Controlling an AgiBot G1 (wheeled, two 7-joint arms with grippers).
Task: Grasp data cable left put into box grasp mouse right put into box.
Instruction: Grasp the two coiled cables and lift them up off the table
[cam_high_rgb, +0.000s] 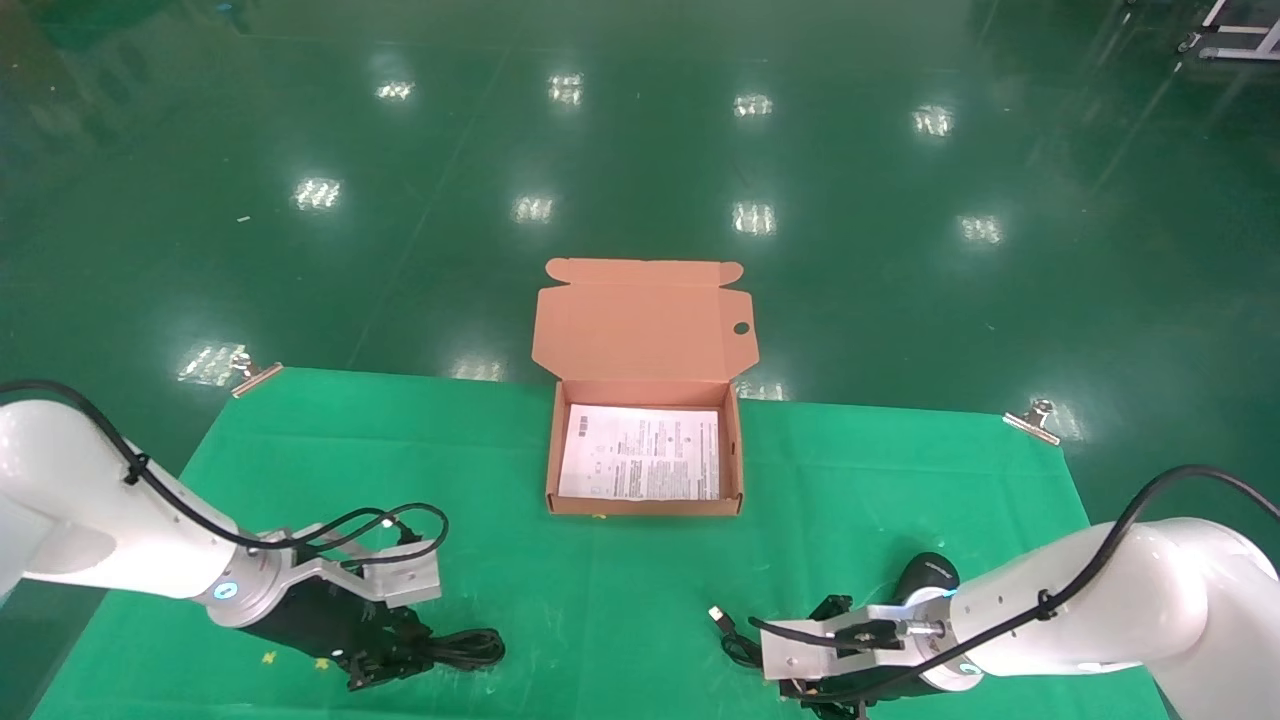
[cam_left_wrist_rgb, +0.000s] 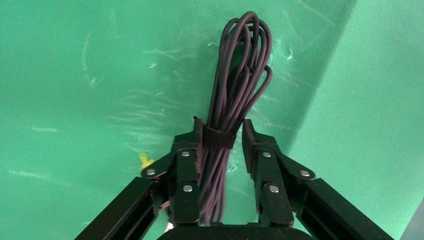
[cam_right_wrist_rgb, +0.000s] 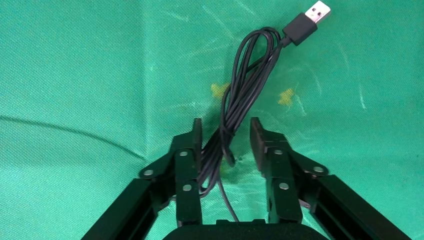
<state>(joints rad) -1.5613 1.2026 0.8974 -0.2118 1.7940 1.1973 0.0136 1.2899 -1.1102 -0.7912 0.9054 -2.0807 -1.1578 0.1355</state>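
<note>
- Two items for you to pack, neither yet in the box (cam_high_rgb: 645, 505). From the head view you see it open at the table's (cam_high_rgb: 250, 440) far middle, lid flap up, holding only a white leaflet (cam_high_rgb: 640, 452).
- Same view, near left: the left gripper (cam_high_rgb: 385, 662) sits low on the cloth over the data cable (cam_high_rgb: 465, 647), whose loops stick out toward the centre.
- Same view, near right: the right gripper (cam_high_rgb: 830, 690) is down at the mouse (cam_high_rgb: 925, 578), with its silver USB plug (cam_high_rgb: 719, 617) lying toward the centre.
- Left wrist view: you find the left gripper (cam_left_wrist_rgb: 223, 145) with jaws moderately open, straddling the data cable (cam_left_wrist_rgb: 240, 75) at its binding strap; one finger (cam_left_wrist_rgb: 187, 165) touches the bundle, the other stands just beside it. Not yet clamped or lifted, by my judgement.
- Right wrist view: the right gripper (cam_right_wrist_rgb: 226, 145) stands similarly open around the mouse's cord (cam_right_wrist_rgb: 240, 95), the USB plug (cam_right_wrist_rgb: 307, 22) beyond the tips. The mouse body is hidden here.
- Remaining for you: both grasps, both transfers.
</note>
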